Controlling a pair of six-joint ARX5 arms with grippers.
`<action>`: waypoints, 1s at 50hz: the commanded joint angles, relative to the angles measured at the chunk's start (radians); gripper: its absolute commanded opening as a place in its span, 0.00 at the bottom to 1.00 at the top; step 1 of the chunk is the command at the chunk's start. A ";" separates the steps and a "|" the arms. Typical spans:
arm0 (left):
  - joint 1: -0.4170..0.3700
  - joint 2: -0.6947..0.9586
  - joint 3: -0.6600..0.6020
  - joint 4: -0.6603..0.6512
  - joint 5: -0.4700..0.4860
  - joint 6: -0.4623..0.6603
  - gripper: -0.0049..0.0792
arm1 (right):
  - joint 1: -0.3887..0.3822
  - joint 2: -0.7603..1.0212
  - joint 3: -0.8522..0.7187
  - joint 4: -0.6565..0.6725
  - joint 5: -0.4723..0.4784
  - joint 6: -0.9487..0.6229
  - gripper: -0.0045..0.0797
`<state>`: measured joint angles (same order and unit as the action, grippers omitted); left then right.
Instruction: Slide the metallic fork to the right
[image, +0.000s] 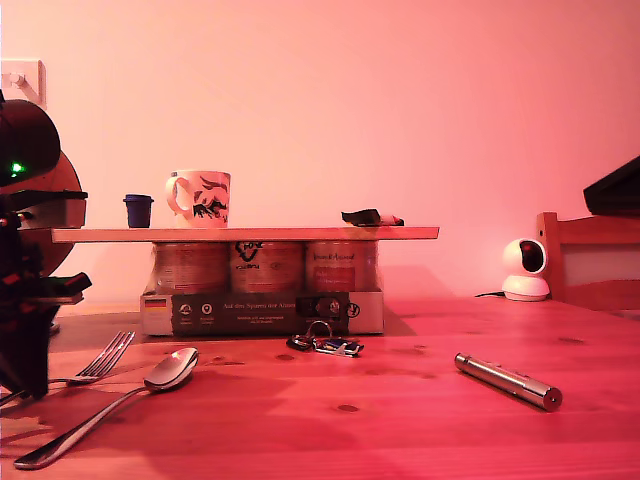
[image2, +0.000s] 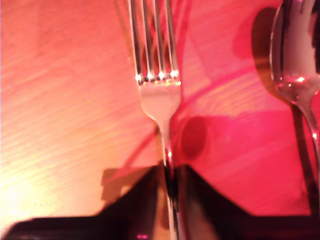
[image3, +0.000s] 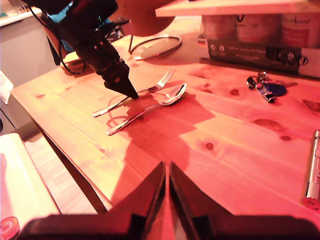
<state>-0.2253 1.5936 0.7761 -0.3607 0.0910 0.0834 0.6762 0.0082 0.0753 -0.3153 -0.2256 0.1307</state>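
Observation:
The metallic fork (image: 105, 357) lies on the wooden table at the exterior view's left, tines pointing away toward the box. My first gripper (image2: 170, 172) is shut on its slim handle, with the tines of the fork (image2: 154, 75) stretching out ahead. The second wrist view shows that black first gripper (image3: 131, 92) tipped down onto the fork (image3: 161, 82). Just beside the fork lies the silver spoon (image: 168, 372), also seen as a spoon (image3: 150, 106). My second gripper (image3: 166, 182) hangs above the table far from both, shut and holding nothing.
A bunch of keys (image: 325, 343) lies in front of a box of cans (image: 262, 310) carrying a board (image: 245, 234) with a mug (image: 200, 198). A metal pen-like cylinder (image: 508, 381) lies toward the exterior view's right, a white camera (image: 525, 270) behind it.

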 joint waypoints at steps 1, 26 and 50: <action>-0.008 0.016 -0.003 0.000 0.009 0.003 0.10 | 0.005 -0.005 0.011 0.010 0.000 0.000 0.04; -0.027 0.016 0.020 -0.037 0.013 -0.057 0.04 | 0.005 -0.005 0.011 0.010 0.000 0.000 0.04; -0.086 0.016 0.063 -0.066 0.061 -0.252 0.04 | 0.005 -0.005 0.011 0.010 0.000 0.000 0.04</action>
<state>-0.3004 1.5936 0.8326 -0.4332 0.1493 -0.1539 0.6762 0.0082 0.0753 -0.3157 -0.2260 0.1307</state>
